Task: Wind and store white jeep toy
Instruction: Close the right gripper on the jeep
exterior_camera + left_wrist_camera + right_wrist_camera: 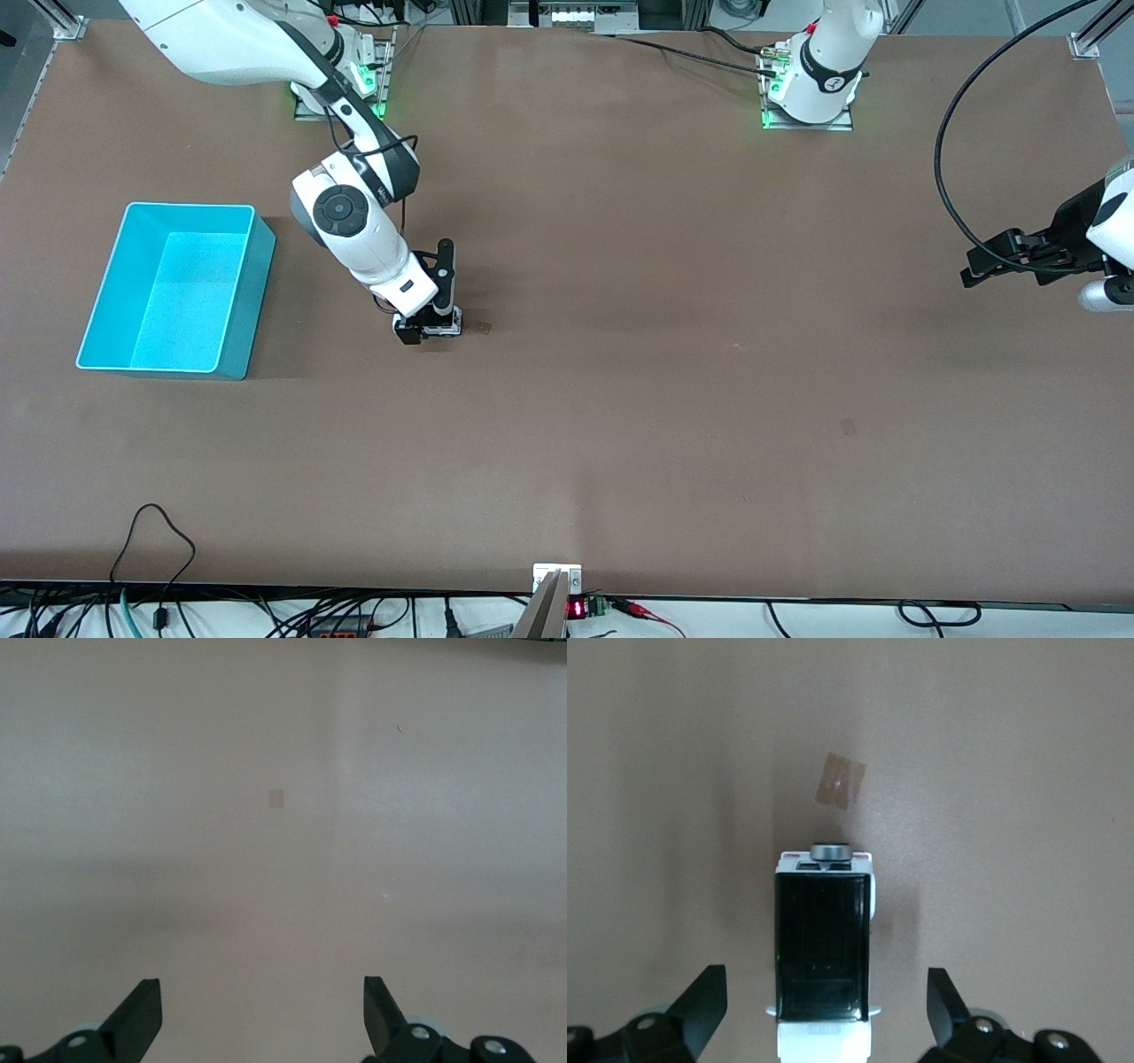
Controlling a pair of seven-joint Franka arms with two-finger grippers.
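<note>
Hanging low over the small white jeep toy with its glossy black rectangular roof [822, 943], the right gripper [429, 326] has its dark fingers spread wide, one on each side of the car and touching neither flank in the right wrist view. The jeep stands on the brown tabletop [673, 372] beside the rectangular cyan plastic bin [248, 292], on the side toward the left arm's end, with bare table between them. A small tan square of tape [839, 783] lies on the table just off the end of the car that carries the round grey cap.

The left gripper [262, 1014] waits over bare table near the left arm's end, its fingers also apart and holding nothing.

The likely risk is in the closing: the car is narrow and rolls on small wheels, so if one finger arrives before the other, it could nudge the toy sideways or set it rolling out of the gap. Pads landing on the slick roof edge might also slip and tip it.
</note>
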